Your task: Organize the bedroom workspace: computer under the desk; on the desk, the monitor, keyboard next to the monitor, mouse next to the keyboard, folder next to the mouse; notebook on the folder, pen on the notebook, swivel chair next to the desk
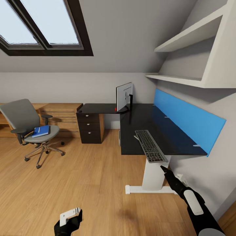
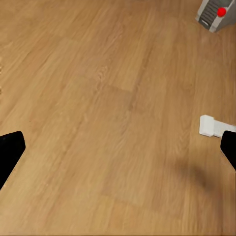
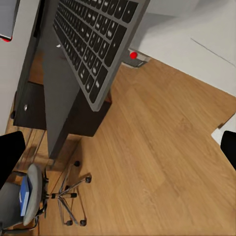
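**Inspector:** Black desk (image 1: 144, 124) first. What sits on it?

**Operator:** I see the monitor (image 1: 124, 96) standing upright at the desk's inner corner, turned edge-on to my head camera. The keyboard (image 1: 150, 145) lies at the desk's near end and overhangs the front edge. My right wrist camera confirms it from above: the keyboard (image 3: 93, 44) juts out past the desk (image 3: 59, 98).

**Inspector:** Chair and folder?

**Operator:** The chair (image 1: 31, 129) stands well apart from the desk, on the wood floor (image 1: 82, 183) beyond the drawer unit (image 1: 89, 127). The blue folder (image 1: 41, 130) lies flat on its seat, with a thin white stick resting on the folder; I cannot tell more at that size.

**Inspector:** Computer?

**Operator:** A grey case with a red light, the computer (image 2: 215, 13), stands on the floor near the desk's white foot (image 2: 212, 126).

**Inspector:** Right claw?

**Operator:** My right gripper (image 1: 163, 168) points up just below the keyboard's overhanging end, not touching it. Its fingers (image 3: 10, 155) are spread wide with nothing between them.

**Inspector:** Left claw?

**Operator:** My left gripper (image 1: 70, 218) hangs low over bare floor, well apart from the desk, its fingers (image 2: 10, 152) also spread and holding nothing.
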You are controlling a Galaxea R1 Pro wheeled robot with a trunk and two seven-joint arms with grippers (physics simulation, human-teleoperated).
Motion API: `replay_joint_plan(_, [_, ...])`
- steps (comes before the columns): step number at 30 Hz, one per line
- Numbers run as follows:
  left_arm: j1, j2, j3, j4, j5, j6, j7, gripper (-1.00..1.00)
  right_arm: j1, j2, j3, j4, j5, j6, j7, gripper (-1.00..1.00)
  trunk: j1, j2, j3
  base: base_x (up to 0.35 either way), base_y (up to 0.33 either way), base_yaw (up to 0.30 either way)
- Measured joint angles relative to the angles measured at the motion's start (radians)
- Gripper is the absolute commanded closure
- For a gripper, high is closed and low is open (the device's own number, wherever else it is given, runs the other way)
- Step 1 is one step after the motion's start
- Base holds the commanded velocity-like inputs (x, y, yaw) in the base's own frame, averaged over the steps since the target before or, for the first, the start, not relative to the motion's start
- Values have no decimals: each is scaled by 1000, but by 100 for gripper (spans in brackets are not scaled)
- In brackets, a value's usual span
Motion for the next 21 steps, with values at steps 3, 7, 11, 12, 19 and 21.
replay_joint_plan(3, [107,59,-3,-193,19,58,-25,-100,0,0,2,1,3,0,2,-100,0,0,0,0,0,0])
replay_joint_plan(7, [138,69,-6,-232,37,117,-78,-100,0,-1,2,0,4,0,3,-100,0,0,0,0,0,0])
replay_joint_plan(11, [145,72,-6,-234,43,138,-99,-100,0,-2,2,-3,3,0,3,-100,4,-7,-3,0,0,0])
replay_joint_plan(12, [145,71,-7,-233,43,140,-100,-100,0,-2,2,-3,4,0,3,-100,8,-14,-6,0,0,0])
replay_joint_plan(19, [146,71,-10,-198,42,143,-102,-100,0,-5,-1,-3,3,-4,-4,-100,34,-63,-28,0,0,0])
replay_joint_plan(21, [146,70,-11,-191,42,142,-102,-100,1,-13,-1,-2,2,-2,-3,-100,42,-77,-34,0,0,0])
